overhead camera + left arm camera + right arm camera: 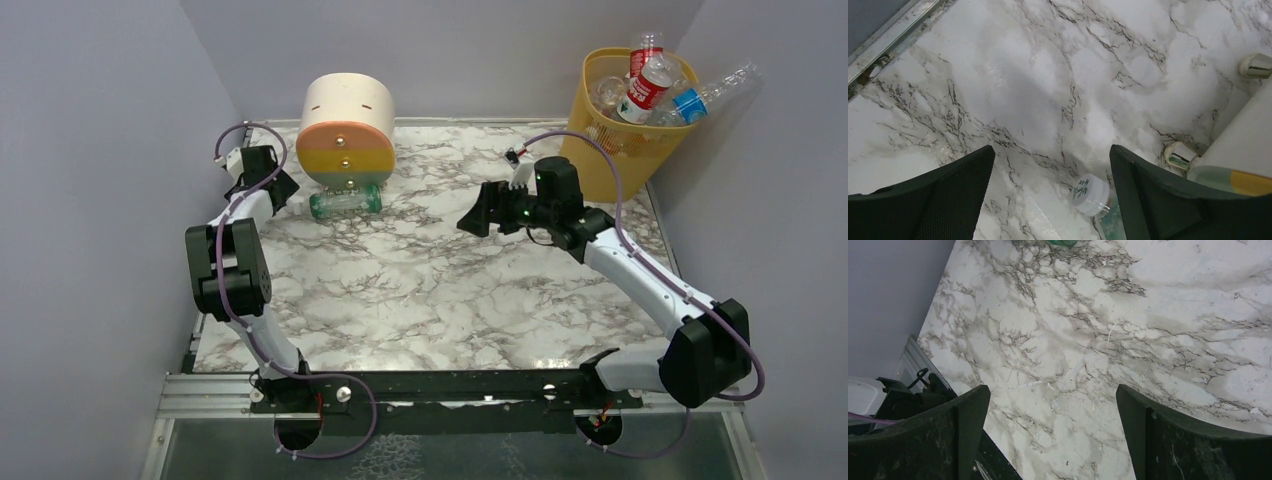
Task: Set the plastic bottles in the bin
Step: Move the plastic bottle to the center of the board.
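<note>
One clear plastic bottle [345, 202] with a green label lies on its side on the marble table, just in front of the round drawer unit. Its white cap [1090, 194] points at my left gripper [1051, 152], which is open, and sits between the fingers close to the right one without being pinched. My left gripper [285, 192] is at the bottle's cap end. The yellow-orange bin [612, 160] stands at the far right with several bottles [650, 85] sticking out of it. My right gripper [478, 220] hovers open over mid-table, and nothing lies within my right gripper [1053, 390].
The cream, orange, yellow and green drawer unit [346, 130] stands at the back, directly behind the bottle; its side [1243, 150] and a chrome foot [1179, 156] lie right of my left fingers. Grey walls close in the table on three sides.
</note>
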Motion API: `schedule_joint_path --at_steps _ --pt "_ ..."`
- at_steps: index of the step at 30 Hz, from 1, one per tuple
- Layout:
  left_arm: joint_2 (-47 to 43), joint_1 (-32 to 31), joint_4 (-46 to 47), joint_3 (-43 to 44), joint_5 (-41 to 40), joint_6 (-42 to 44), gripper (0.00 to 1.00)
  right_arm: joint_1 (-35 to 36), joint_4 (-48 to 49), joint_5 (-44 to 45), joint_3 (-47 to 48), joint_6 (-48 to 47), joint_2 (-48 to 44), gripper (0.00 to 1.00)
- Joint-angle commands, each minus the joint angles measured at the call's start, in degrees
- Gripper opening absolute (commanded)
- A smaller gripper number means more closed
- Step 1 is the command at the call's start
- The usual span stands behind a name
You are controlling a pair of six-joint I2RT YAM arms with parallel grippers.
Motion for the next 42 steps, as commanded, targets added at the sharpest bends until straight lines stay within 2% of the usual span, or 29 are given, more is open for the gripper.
schedule_joint_path --at_steps 1,12,20,28,35,39,42 --pt "3.14 0.34 -0.76 2.67 1.8 -0.2 0.9 0.44 2.44 -1.6 -0.87 -0.52 0.47 1.0" --pt "3.46 -3.98 -1.27 -1.33 4.04 1.74 0.88 0.44 3.35 -2.97 -2.28 0.35 -0.68 1.0" --pt "-3.47 -8.22 -1.47 -9.42 4.5 -0.32 0.87 0.43 3.57 -2.78 -5.4 1.25 -3.57 1.0" --pt "-10.87 -19.06 -0.52 -17.42 3.71 -3.14 0.87 0.42 3.34 -3.89 -7.7 2.4 -4.86 1.0" --pt "-16.34 -26.54 0.81 -23.05 5.01 -5.43 0.87 1.43 2.62 -7.04 -11.48 5.66 -2.3 1.0" --pt "-19.81 -29.11 0.94 -25.39 5.55 -6.01 0.87 3.27 8.37 -11.32 -16.88 11.11 -0.4 0.93" --pt "-22.57 -30.6 0.93 -27.63 5.3 -6.68 0.87 8.84 12.22 -11.72 -19.63 15.19 1.28 0.88"
